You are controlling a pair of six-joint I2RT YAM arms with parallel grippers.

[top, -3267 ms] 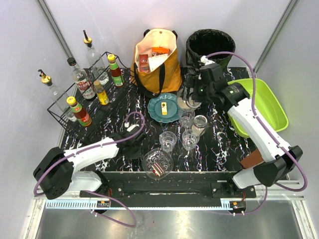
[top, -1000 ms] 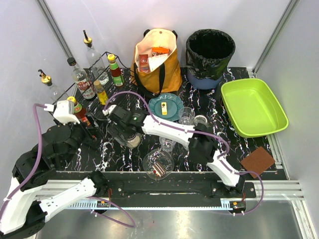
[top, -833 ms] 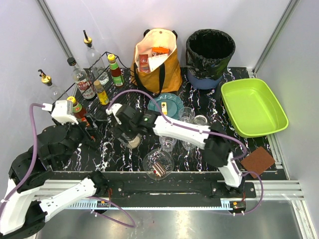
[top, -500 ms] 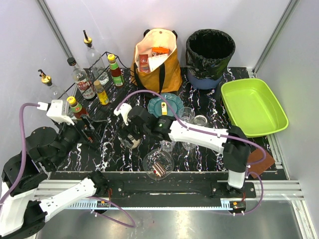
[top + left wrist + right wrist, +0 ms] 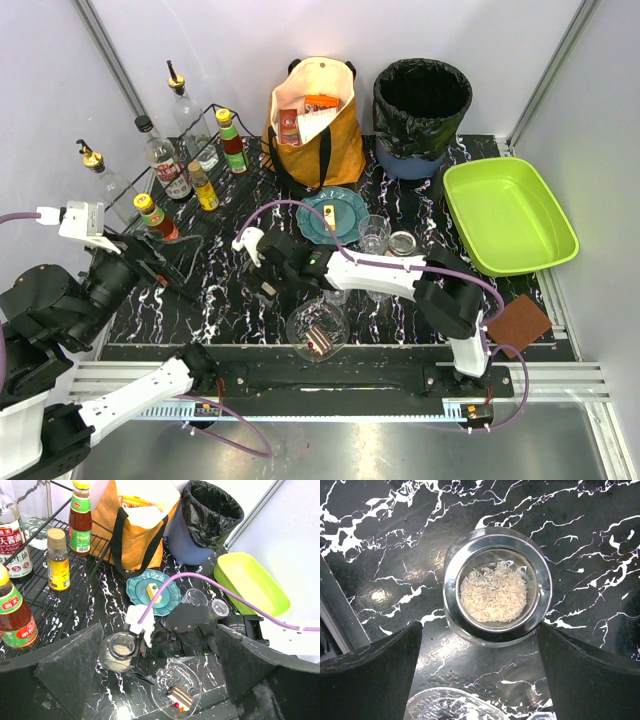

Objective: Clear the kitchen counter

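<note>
Kitchen counter (image 5: 210, 310): black, white-veined, with wire rack (image 5: 225, 195) at its left end and lime-green tray (image 5: 510, 215) at its right, carrying rice jar (image 5: 492, 592), teal plate (image 5: 330, 213) and glass bowl (image 5: 315, 330) with cake. Right gripper (image 5: 479, 627): low over the rice jar, fingers spread wide to either side of it, gripping nothing. Left gripper (image 5: 160, 650): high above the counter, fully spread, empty.
</note>
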